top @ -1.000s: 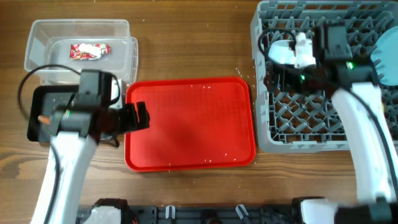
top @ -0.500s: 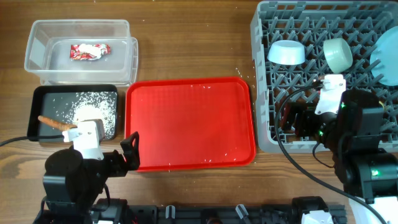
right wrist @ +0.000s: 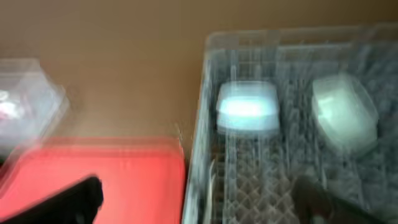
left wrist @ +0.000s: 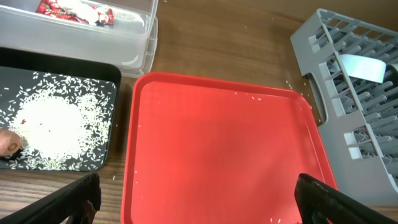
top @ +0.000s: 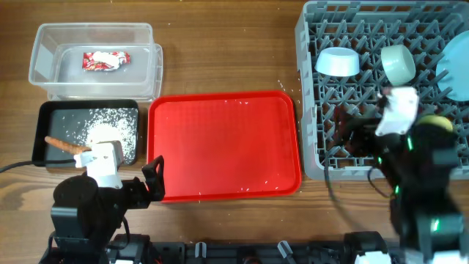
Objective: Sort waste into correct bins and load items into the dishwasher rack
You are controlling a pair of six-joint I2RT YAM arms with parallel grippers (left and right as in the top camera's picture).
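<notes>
Print on the crumpled red-and-white snack wrapper (top: pixel 105 60), which lies in the clear rectangular plastic tub (top: pixel 44 82), is too small to read. The left end effector (left wrist: pixel 198 190) hangs with fingers spread wide at the near edge of the red serving tray (top: pixel 223 147), unchanged from half a second before. The right end effector (right wrist: pixel 199 196), blurred but likewise spread, has shifted slightly over the large grey pegged dishwasher rack (top: pixel 322 165), which holds a white bowl (top: pixel 338 61) and a pale-green bowl (top: pixel 398 64).

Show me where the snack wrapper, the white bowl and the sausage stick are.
snack wrapper (top: pixel 106 60), overhead view, its crumpled middle.
white bowl (top: pixel 338 62), overhead view, its middle.
sausage stick (top: pixel 63 144), overhead view, halfway along its length.
</notes>
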